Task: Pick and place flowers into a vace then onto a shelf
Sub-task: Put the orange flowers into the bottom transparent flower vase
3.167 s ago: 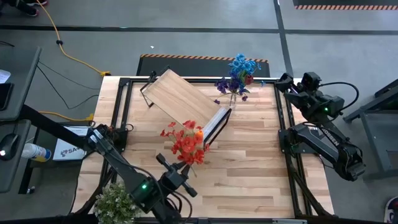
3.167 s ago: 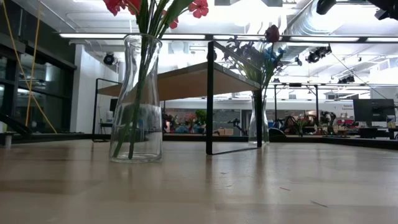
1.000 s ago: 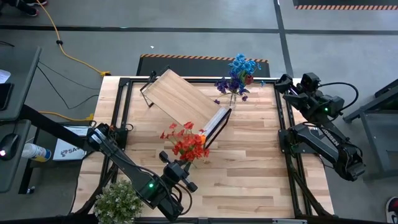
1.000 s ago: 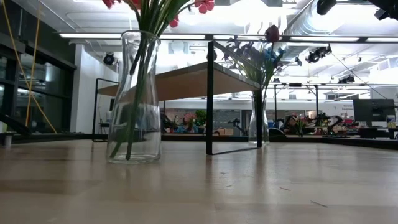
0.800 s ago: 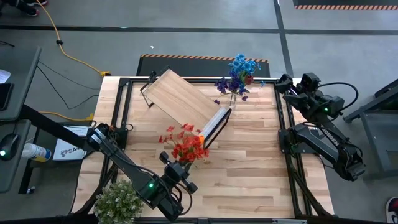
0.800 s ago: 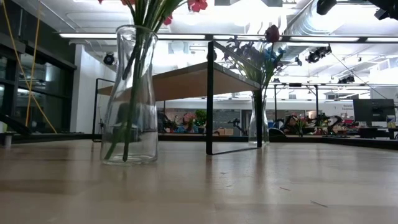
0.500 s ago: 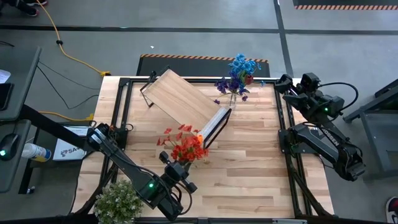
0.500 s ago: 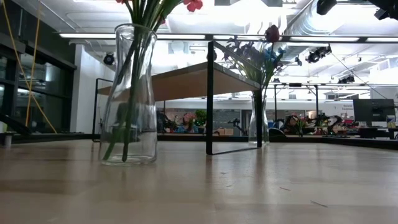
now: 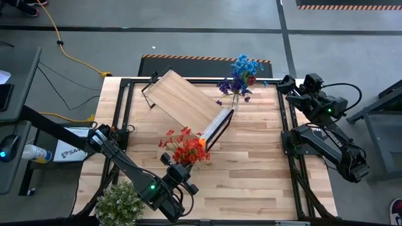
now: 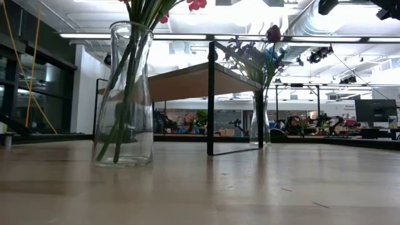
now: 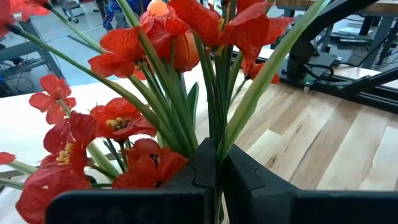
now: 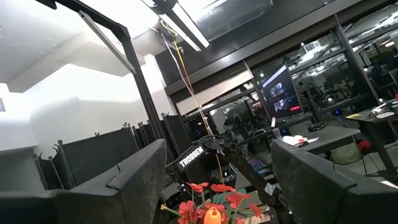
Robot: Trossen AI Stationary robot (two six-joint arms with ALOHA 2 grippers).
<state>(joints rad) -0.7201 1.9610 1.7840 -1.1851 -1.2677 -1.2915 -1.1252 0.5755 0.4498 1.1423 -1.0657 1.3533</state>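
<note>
Vase point(image 10: 124, 100) slid leftward in low view; left claw point(image 11: 217, 177) clamps red flowers point(image 9: 186, 148); right claw point(image 12: 214, 180) open.

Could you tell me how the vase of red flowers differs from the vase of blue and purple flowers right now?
The red flowers stand in a wide glass vase in front of the shelf; the blue and purple flowers are in a slimmer vase behind it. The left gripper is shut on the red stems, while the right gripper, open, stays off the table's edge. Both vases are clear glass and upright.
</note>
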